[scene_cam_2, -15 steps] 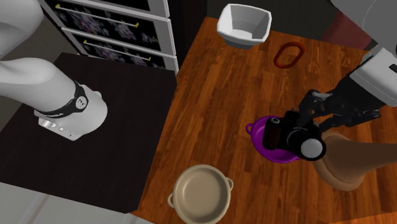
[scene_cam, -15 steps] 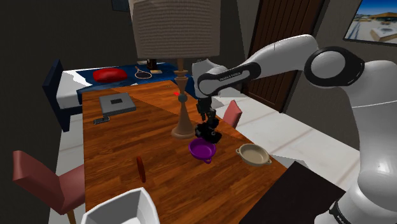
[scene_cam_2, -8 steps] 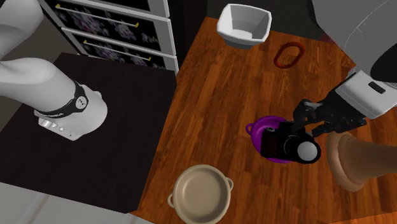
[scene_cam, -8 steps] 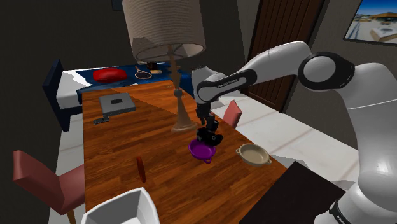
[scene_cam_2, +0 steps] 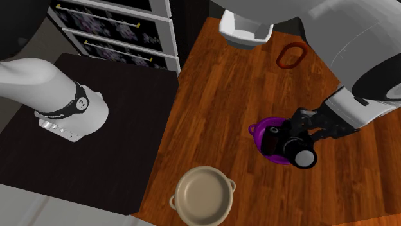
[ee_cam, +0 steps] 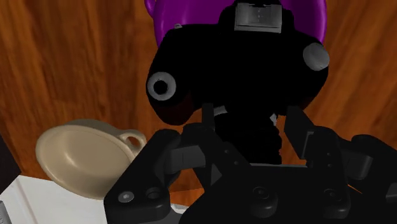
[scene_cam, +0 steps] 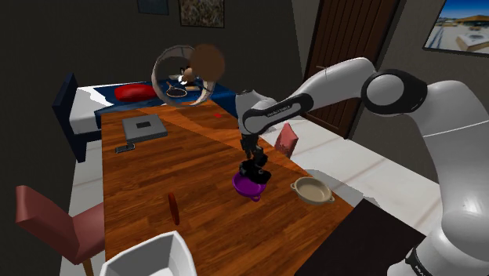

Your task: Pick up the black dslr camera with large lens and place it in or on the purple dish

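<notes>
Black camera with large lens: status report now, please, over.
Black two-finger gripper shut on black large-lens camera. Camera held right over purple round dish, not released. Beige two-handled bowl and tipped table lamp both clear.

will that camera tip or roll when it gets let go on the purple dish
Likely front-heavy: the large lens of the camera seems to jut past the rim of the purple dish, so it may tip that way. Its blocky, rigid body probably won't sag in the gripper or roll.

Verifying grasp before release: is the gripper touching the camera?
Touching. Wrist view: the gripper clasps the black camera between its fingers, no gap visible.
</notes>
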Controlling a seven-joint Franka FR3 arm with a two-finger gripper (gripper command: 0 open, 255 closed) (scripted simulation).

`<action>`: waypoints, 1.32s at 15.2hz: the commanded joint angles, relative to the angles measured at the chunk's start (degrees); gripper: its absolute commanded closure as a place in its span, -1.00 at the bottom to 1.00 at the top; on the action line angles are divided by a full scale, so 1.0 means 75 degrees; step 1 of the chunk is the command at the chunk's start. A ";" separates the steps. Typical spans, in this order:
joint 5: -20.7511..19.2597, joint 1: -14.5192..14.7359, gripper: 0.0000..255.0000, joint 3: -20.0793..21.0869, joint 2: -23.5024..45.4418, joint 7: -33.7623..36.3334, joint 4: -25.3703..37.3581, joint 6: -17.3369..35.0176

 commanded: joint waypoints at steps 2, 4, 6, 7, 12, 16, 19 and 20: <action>-0.0076 0.0045 1.00 -0.0076 0.0257 0.0066 -0.0022 0.0156; -0.0112 0.0061 1.00 -0.0103 0.0347 0.0091 -0.0015 0.0234; -0.0114 0.0060 1.00 -0.0102 0.0347 0.0092 -0.0015 0.0234; -0.0114 0.0060 1.00 -0.0101 0.0348 0.0092 -0.0015 0.0234; -0.0109 0.0067 -1.00 -0.0095 0.0356 0.0083 0.0033 0.0195; -0.0101 0.0056 -1.00 -0.0085 0.0318 0.0083 -0.0002 0.0191; 0.0006 0.0068 -1.00 0.0000 0.0122 0.0021 0.0127 -0.0123; 0.0065 0.0080 -1.00 0.0044 0.0020 -0.0015 0.0217 -0.0309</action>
